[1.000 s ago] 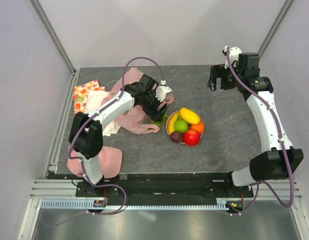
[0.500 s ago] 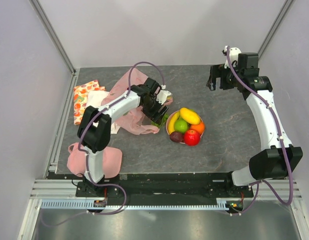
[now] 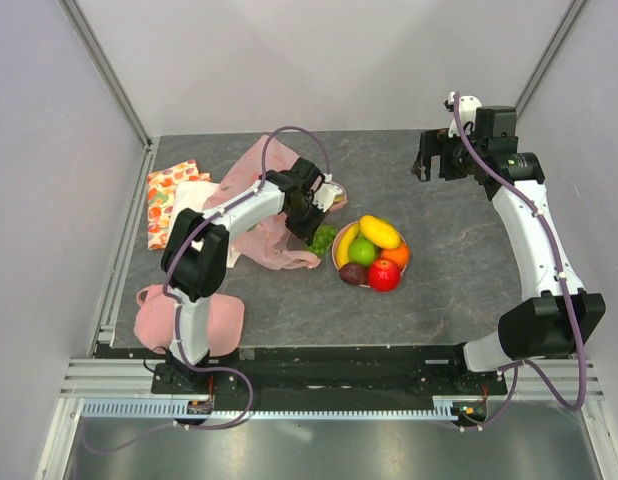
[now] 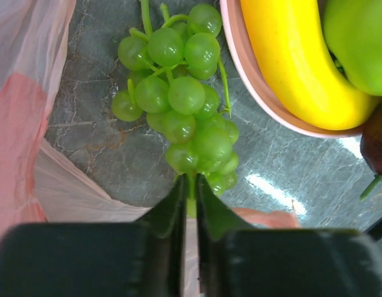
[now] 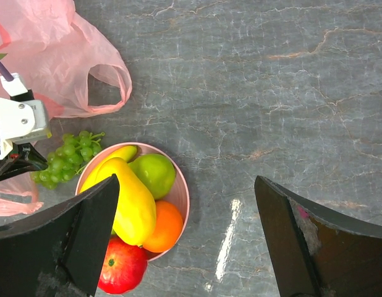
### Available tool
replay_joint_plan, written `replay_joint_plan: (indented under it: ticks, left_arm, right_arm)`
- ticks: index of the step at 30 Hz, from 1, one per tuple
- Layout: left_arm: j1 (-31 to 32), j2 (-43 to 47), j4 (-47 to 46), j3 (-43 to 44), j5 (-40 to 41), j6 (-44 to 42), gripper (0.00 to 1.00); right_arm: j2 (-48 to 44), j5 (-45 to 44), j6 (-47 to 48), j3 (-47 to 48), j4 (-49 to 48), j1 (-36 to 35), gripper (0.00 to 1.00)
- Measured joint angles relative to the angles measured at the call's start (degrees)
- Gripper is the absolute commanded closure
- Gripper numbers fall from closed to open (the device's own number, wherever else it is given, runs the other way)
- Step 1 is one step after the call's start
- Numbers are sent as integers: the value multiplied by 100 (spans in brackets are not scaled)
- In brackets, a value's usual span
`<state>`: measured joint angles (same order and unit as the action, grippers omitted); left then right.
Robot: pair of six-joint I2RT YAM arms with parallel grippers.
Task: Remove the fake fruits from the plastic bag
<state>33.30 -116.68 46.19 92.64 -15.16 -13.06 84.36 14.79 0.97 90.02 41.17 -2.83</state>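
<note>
Green stem: my left gripper [image 4: 190, 207] is clenched on it, the grapes [image 4: 182, 108] trailing to 12 o'clock on the table [image 4: 92, 133]. The plate [image 4: 256, 86] is at 2 o'clock, just beside them, and carries the banana [image 4: 296, 62], the mango [image 5: 132, 198] and other fruits. The bag [image 4: 21, 117] at 9 o'clock is limp; contents not discernible. My right gripper [image 5: 188, 244] is spread and empty. Judgement: nearly done, with the grapes left to plate.

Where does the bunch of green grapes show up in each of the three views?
Top external: grapes at centre, just left of the pink plate.
Left wrist: grapes at centre, stem pinched between the left fingers.
Right wrist: grapes at lower left.
Shared landmark: the pink plate beside them.
</note>
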Motion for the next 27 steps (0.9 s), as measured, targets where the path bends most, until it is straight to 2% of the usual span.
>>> replay_joint_plan:
  ticks: [8, 15, 27]
  left_arm:
    - [0, 7, 66, 81, -52, -37, 98]
    - [0, 247, 245, 481, -361, -87, 98]
    - [92, 1016, 468, 1950, -1453, -179, 98]
  right_arm:
    - [0, 2, -22, 0, 0, 0, 2]
    - [-2, 24, -33, 0, 0, 0, 2]
    - [-2, 17, -31, 0, -2, 2, 2]
